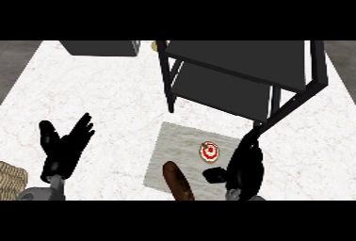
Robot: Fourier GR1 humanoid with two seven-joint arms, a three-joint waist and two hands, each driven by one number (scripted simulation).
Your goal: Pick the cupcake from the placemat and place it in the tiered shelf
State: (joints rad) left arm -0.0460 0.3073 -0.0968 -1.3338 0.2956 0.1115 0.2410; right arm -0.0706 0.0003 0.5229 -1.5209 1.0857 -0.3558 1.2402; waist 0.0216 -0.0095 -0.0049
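nearest the lower edge, two grey forearms are seen, and between them a long brown loaf (179, 182) is laid with its near end at the edge and its far end on the placemat (173, 139). the right hand (245, 167) is held over the placemat's right side, fingers stretched away from the body toward the foot of the tiered shelf (236, 61), thumb spread out to the left; nothing is held in it.

the cupcake (210, 151) is found on the placemat, just left of the right hand's fingers and beyond its thumb; whether it is touched cannot be told. it is stood upright, its round red-and-white top turned straight up at the view, so no long axis can be made out from above.

the left hand (66, 149) is shown at the view's left, opened wide and resting with fingers up, well apart from the placemat.

the grey placemat is set slightly askew on a white marbled counter (104, 99). the black shelf is placed beyond it, at the upper right, with two dark tiers carried on black posts. a dark grey box (97, 48) is seen at the counter's far edge, and a woven basket (8, 181) is partly shown at the lower left.
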